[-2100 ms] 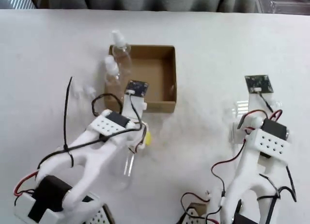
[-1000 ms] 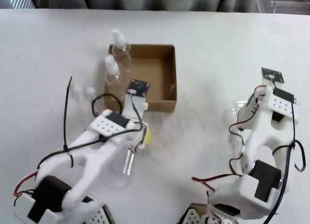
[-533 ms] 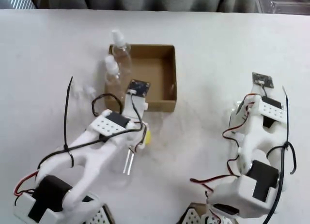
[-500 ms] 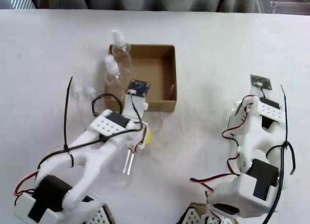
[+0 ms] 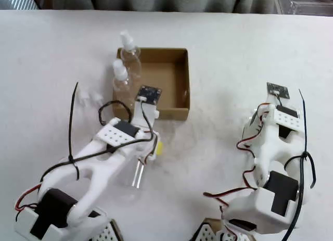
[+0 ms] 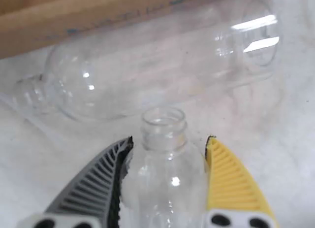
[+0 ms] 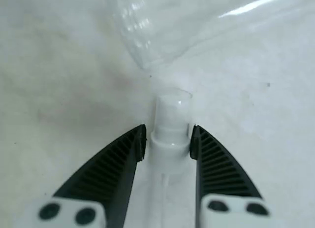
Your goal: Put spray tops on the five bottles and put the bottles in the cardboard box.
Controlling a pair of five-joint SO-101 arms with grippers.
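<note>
My left tool [image 6: 167, 142] pinches an empty bottle [image 6: 165, 183], which I'd judge light, slick and squashable, below its open neck just near of the cardboard box [image 5: 171, 114], while my right tool [image 7: 167, 132] clamps a stiff spray top [image 7: 171, 120] by its collar, well right.

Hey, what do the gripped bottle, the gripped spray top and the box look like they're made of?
The gripped bottle looks like clear glossy plastic: the table shows through and highlights glint on it. The spray top seems white, slightly translucent plastic, smooth with a moulded collar. The box is matte brown cardboard with thin walls.
</note>
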